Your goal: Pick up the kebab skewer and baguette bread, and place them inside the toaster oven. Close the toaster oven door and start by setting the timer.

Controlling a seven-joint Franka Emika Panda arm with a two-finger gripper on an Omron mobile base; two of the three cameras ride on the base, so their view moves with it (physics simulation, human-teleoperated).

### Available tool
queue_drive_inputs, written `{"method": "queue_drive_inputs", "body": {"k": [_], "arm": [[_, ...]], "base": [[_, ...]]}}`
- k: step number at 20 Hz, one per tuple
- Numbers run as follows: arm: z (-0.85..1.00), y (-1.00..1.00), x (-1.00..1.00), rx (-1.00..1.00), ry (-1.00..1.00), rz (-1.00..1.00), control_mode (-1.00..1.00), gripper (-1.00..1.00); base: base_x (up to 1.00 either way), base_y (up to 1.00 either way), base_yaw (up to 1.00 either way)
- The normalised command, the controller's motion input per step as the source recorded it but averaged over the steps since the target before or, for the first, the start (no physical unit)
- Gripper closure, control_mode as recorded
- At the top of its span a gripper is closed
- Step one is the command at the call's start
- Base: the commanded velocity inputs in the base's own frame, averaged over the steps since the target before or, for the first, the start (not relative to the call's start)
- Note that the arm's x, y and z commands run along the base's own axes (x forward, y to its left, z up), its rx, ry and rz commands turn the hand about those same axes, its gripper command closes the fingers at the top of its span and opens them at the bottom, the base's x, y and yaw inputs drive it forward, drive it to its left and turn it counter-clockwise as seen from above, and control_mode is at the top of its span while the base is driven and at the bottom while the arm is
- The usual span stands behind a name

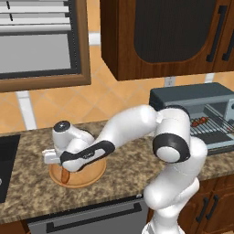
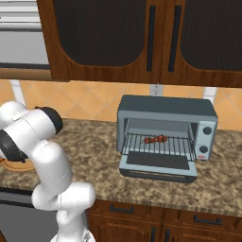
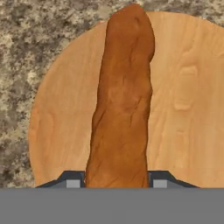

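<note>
Baguette bread (image 3: 122,100) is lying across the round wooden plate (image 3: 183,109) near the counter's (image 1: 27,183) front edge, the gripper (image 3: 116,183) clenching its near end between both fingertips. Kebab skewer (image 2: 155,139) is resting on the toaster oven (image 2: 165,109) rack, the toaster oven door (image 2: 158,168) hanging open.

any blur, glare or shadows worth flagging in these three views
Left base view: even flat light, soft resolution, faint shade under the round wooden board. Right base view: no glare on the toaster oven, cabinet panels dark and finely ribbed. Hand view: baguette bread looms large and slightly soft, the gripper fingertips flanking it.
</note>
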Motion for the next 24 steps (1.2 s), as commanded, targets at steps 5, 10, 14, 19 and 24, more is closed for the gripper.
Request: {"method": "queue_drive_inputs", "body": {"k": [5,10,14,19,24], "arm": [[0.56,-0.82,0.05,0.03,-0.01,-0.20,-1.00,1.00],[0.45,-0.97,0.01,0.01,-0.02,-0.25,-1.00,1.00],[0.50,-1.00,0.00,0.04,0.00,-0.28,-1.00,1.00],[0.39,-1.00,0.00,0.06,0.00,-0.31,-1.00,1.00],[0.34,-1.00,0.00,0.09,0.00,-0.32,-1.00,1.00]], "base": [[0.00,0.00,0.00],[0.00,0.00,0.00],[0.00,0.00,0.00],[0.00,0.00,0.00],[0.00,0.00,0.00]]}}
